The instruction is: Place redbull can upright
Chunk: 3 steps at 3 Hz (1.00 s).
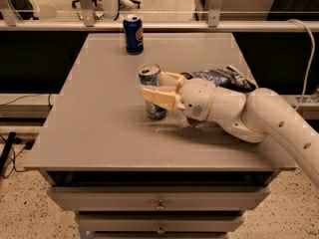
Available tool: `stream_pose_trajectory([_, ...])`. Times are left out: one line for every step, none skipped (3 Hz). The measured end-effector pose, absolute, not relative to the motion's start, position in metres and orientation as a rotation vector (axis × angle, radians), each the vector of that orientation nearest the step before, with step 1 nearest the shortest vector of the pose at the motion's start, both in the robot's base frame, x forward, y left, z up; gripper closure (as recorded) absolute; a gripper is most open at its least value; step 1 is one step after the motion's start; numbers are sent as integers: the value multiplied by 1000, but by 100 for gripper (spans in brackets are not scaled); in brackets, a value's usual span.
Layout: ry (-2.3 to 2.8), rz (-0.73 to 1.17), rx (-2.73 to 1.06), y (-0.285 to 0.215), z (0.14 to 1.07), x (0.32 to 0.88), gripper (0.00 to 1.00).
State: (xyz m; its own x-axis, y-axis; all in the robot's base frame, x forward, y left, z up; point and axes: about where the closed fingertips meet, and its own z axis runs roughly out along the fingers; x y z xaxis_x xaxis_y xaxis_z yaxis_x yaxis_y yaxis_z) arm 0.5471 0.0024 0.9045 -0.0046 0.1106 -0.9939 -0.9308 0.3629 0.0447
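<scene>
Your claw [153,85] clasps the slim blue-and-silver aluminium redbull can [149,76], long axis near-vertical on the grey tabletop [89,118].

Table [94,128]: redbull can [149,76] in jaws, bag [225,77]

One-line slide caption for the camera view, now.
Gripper grips the upright redbull can at table centre; a dark-blue can stands behind, a snack bag beside the arm.

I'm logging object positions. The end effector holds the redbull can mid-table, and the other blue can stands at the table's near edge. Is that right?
Not quite. The other blue can stands at the far edge of the table, as the camera view shows. The end effector does hold the redbull can mid-table.
</scene>
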Motion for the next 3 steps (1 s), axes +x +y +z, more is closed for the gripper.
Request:
stream_pose_trajectory([1306, 984, -844, -4, 904, 545, 52])
stream_pose_trajectory([1327, 957, -834, -16, 903, 538, 21])
stream_pose_trajectory([1343, 939, -825, -24, 903, 534, 0])
